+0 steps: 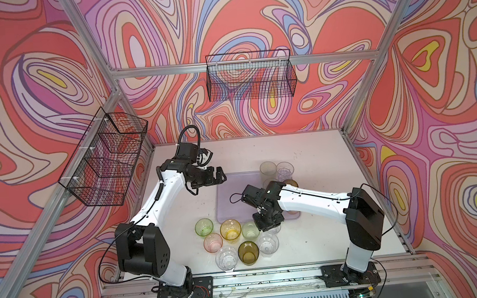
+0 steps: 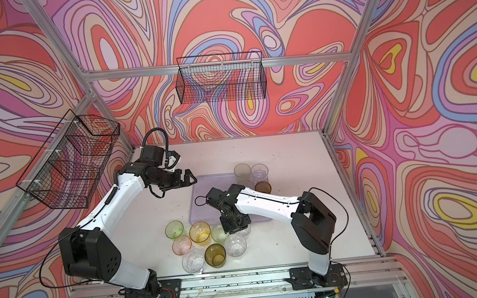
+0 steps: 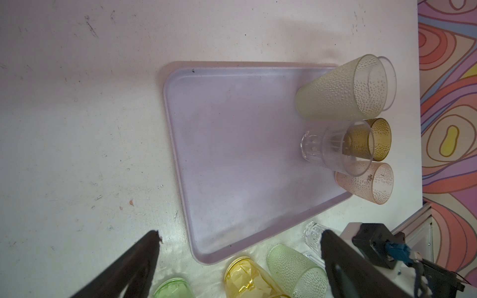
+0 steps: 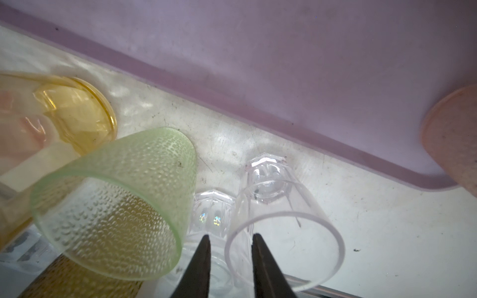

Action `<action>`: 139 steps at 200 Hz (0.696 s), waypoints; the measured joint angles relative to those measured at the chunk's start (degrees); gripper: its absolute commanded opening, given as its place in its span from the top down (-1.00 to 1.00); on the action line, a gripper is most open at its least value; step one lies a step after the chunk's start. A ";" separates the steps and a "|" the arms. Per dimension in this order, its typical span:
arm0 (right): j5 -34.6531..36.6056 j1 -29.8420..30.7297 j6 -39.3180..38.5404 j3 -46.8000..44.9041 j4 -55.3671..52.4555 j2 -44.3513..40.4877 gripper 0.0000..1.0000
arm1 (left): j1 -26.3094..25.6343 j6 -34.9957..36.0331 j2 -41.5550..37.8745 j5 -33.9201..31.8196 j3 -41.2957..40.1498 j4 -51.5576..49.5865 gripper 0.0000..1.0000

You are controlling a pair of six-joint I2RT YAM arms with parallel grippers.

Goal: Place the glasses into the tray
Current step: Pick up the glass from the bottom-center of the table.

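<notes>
The lavender tray [image 1: 232,196] [image 3: 232,142] lies mid-table, with several glasses standing along its right side: pale olive [image 1: 268,169], clear [image 1: 285,169], brown [image 1: 290,184] and pink [image 3: 371,183]. In front of the tray stands a cluster of glasses: green [image 1: 204,226], amber-yellow [image 1: 230,229], pale green [image 1: 249,230], pink [image 1: 212,242], olive [image 1: 248,252] and clear ones [image 1: 226,258]. My right gripper [image 4: 229,236] points down into this cluster. Its narrow jaws straddle the wall of a clear glass [image 4: 268,180], with a gap still showing. My left gripper [image 1: 222,175] [image 3: 240,232] hangs wide open and empty above the tray's far left corner.
Two black wire baskets hang on the frame, one on the left rail [image 1: 104,157] and one on the back rail [image 1: 250,76]. Beside the straddled glass stand a pale green glass [image 4: 116,206] and another clear one [image 4: 211,214]. The tray's rim [image 4: 232,103] runs just beyond them.
</notes>
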 measured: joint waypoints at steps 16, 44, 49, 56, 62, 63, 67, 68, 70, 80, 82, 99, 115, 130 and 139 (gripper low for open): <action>0.00 0.00 0.02 0.00 0.07 0.00 0.45 | 0.00 0.00 0.00 0.00 0.00 0.00 -1.00; 0.00 0.00 0.00 -0.09 0.31 0.11 0.48 | -0.04 0.00 0.00 0.00 0.00 0.00 -1.00; -0.02 0.00 0.02 -0.17 0.42 0.20 0.48 | -0.07 0.00 0.00 0.00 0.00 0.00 -1.00; -0.02 0.00 0.02 -0.33 0.63 0.33 0.49 | -0.09 0.00 0.00 0.00 0.00 0.00 -1.00; -0.04 0.00 0.04 -0.50 0.81 0.39 0.50 | -0.13 0.00 0.00 0.00 0.00 0.00 -1.00; -0.04 0.00 0.04 -0.55 0.83 0.42 0.50 | -0.13 0.00 0.00 0.00 0.00 0.00 -1.00; -0.04 0.00 0.09 -0.70 0.96 0.44 0.50 | -0.15 0.00 0.00 0.00 0.00 0.00 -1.00; -0.04 0.00 0.11 -0.74 0.98 0.46 0.51 | -0.17 0.00 0.00 0.00 0.00 0.00 -1.00; -0.04 0.00 0.17 -0.76 1.01 0.50 0.51 | -0.22 0.00 0.00 0.00 0.00 0.00 -1.00; -0.04 0.00 0.22 -0.94 1.07 0.63 0.52 | -0.26 0.00 0.00 0.00 0.00 0.00 -1.00; -0.04 0.00 0.26 -0.98 1.11 0.63 0.53 | -0.26 0.00 0.00 0.00 0.00 0.00 -1.00; -0.04 0.00 0.37 -1.14 1.16 0.63 0.56 | -0.26 0.00 0.00 0.00 0.00 0.00 -1.00; -0.04 0.00 0.39 -1.11 1.14 0.63 0.58 | -0.26 0.00 0.00 0.00 0.00 0.00 -1.00; -0.02 0.00 0.39 -1.11 1.11 0.63 0.61 | -0.26 0.00 0.00 0.00 0.00 0.00 -1.00; 0.00 0.00 0.39 -1.11 1.05 0.63 0.63 | -0.26 0.00 0.00 0.00 0.00 0.00 -1.00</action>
